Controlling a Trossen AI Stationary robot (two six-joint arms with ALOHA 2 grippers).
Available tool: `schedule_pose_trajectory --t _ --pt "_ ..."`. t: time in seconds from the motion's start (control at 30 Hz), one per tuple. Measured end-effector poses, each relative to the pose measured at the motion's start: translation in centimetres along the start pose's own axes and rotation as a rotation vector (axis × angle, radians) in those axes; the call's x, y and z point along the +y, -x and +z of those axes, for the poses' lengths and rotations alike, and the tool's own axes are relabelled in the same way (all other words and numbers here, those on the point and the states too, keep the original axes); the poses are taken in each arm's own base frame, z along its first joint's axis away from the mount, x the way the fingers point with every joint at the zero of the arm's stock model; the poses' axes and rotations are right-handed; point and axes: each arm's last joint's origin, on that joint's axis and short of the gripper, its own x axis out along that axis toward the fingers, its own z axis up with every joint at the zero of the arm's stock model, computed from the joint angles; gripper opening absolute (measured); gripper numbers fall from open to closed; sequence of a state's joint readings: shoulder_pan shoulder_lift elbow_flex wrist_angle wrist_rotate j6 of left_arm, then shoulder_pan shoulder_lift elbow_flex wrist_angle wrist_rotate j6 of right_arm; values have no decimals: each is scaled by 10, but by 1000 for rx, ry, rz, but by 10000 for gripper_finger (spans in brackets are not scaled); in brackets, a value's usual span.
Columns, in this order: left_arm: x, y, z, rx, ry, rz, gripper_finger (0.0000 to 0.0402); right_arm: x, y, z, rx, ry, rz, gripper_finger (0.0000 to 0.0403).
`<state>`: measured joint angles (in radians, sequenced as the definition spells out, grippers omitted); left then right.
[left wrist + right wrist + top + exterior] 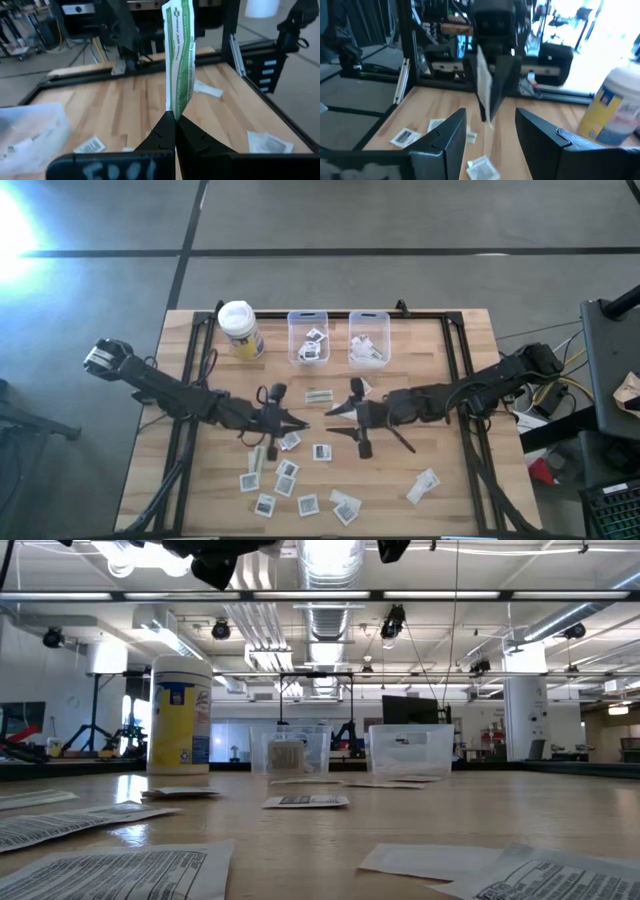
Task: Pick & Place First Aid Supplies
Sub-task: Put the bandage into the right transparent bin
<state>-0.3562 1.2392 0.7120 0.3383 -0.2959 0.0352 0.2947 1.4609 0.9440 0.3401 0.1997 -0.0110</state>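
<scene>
A strip [179,60] printed green on white stands between black fingers [162,132]. The table [190,360] is pale striped wood. At eleven o'clock stands a yellow container [241,332] with a white lid and blue label. At six o'clock lie white packets [287,477] with dark printed patches.

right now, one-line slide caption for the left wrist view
Left gripper shut on a green-printed strip packet, holding it upright above the wooden table.

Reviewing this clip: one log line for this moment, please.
left gripper: shut on green strip packet | right gripper: open, facing it | phase: handover
</scene>
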Motion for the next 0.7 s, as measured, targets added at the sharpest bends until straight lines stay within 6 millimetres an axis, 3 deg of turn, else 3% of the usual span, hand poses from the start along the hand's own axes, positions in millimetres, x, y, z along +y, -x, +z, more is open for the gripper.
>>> schedule_pose_trajectory --t 0.47,0.7 --pt "6 -1 5 -47 0 23 0 -1 1 15 -153 96 -13 168" --pt "6 -1 5 -45 0 23 0 2 -14 3 -163 156 -20 167"
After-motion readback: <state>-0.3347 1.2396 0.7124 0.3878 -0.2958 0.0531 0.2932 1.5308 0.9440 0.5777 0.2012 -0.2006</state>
